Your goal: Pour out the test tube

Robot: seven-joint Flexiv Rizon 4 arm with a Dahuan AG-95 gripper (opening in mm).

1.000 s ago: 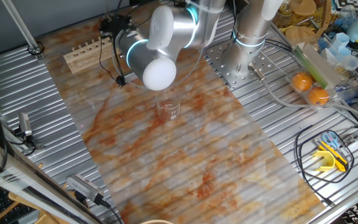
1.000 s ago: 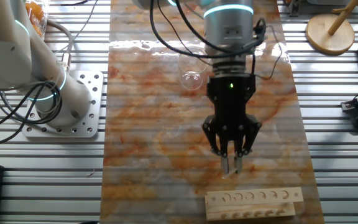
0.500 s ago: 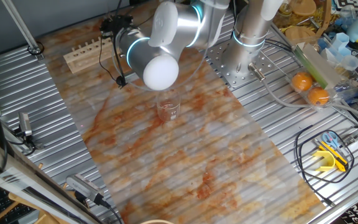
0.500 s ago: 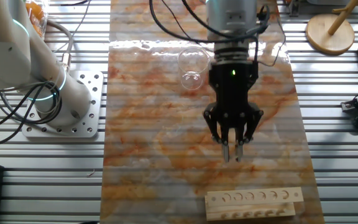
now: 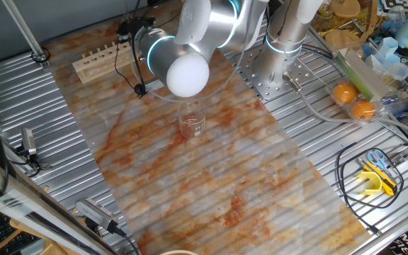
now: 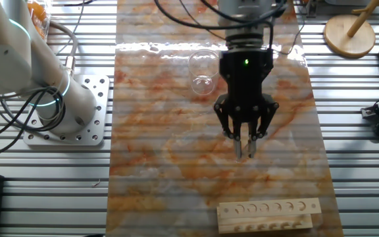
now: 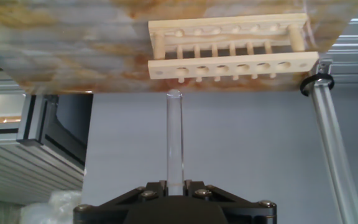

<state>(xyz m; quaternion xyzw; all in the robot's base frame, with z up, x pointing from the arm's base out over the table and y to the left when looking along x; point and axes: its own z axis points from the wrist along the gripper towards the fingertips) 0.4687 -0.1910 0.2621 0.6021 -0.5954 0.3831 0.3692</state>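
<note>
The test tube [image 7: 174, 137], slim and clear, stands out straight from my gripper [image 7: 174, 184], whose fingers are shut on its lower end in the hand view. The other fixed view shows the gripper [image 6: 244, 150] pointing nearly level over the marbled mat, between the wooden rack [image 6: 268, 216] and the wider glass beaker [image 6: 202, 71]. There the tube is too see-through to make out. In one fixed view the gripper shows partly, left of the arm's white joint [image 5: 188, 74], and the beaker [image 5: 192, 120] stands just below it.
The pale rack [image 5: 101, 60] lies at the mat's far edge; in the hand view the rack [image 7: 232, 53] is beyond the tube's tip. A second arm's base [image 6: 77, 108] stands left of the mat. Cables, oranges [image 5: 353, 100] and clutter fill the right side.
The gripper has moved away from the rack toward the beaker, carrying the test tube with it. The beaker and the rack have stayed put.
</note>
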